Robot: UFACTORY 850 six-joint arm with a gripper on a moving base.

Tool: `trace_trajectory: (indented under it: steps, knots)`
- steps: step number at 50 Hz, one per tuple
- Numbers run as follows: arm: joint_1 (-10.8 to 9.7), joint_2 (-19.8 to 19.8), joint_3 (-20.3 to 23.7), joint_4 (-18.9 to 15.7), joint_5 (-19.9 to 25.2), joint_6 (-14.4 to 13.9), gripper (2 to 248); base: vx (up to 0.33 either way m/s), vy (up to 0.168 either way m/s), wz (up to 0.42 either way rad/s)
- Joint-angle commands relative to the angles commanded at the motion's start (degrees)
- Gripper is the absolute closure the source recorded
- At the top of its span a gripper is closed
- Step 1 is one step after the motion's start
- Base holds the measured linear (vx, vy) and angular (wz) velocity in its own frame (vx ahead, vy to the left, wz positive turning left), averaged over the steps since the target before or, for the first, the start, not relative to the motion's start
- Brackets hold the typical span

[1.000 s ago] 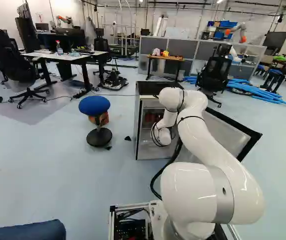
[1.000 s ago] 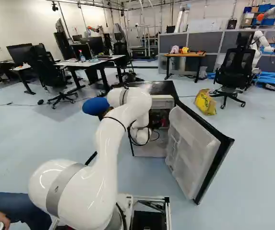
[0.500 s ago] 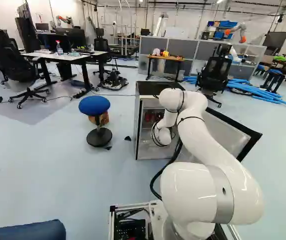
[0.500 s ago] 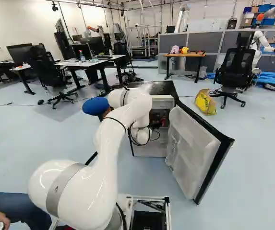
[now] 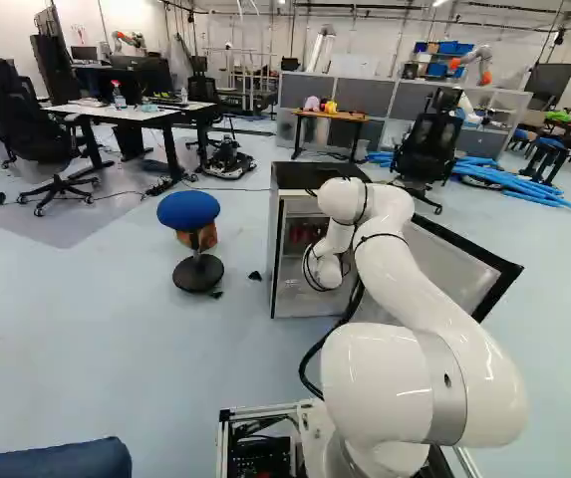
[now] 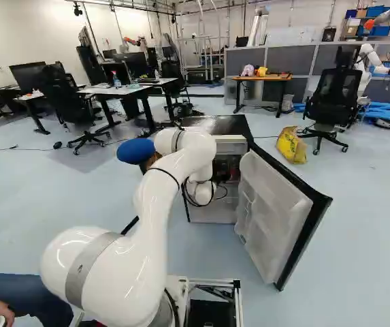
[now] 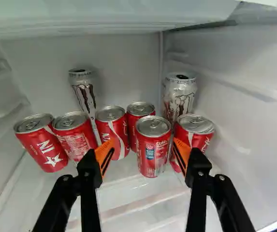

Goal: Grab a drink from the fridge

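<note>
The glossy white jointed arm (image 5: 425,279) has just shifted slightly, likely lining up a grab inside the black-topped fridge (image 5: 295,177). Its orange-padded black gripper (image 7: 143,141) is spread, grasping nothing; the front red metal can (image 7: 153,152) sits just ahead, between the finger lines. Behind, red cans (image 7: 110,126) partly hide tall silver cans (image 7: 179,99).
</note>
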Motion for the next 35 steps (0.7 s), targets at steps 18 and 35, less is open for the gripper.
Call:
trace_trajectory:
  steps: [18,35]
  knots:
    - [-0.2,-0.9,-1.6,0.0,0.0,0.0,73,0.000,0.000,0.000]
    - [-0.3,-1.7,-3.1,0.0,0.0,0.0,73,0.000,0.000,0.000]
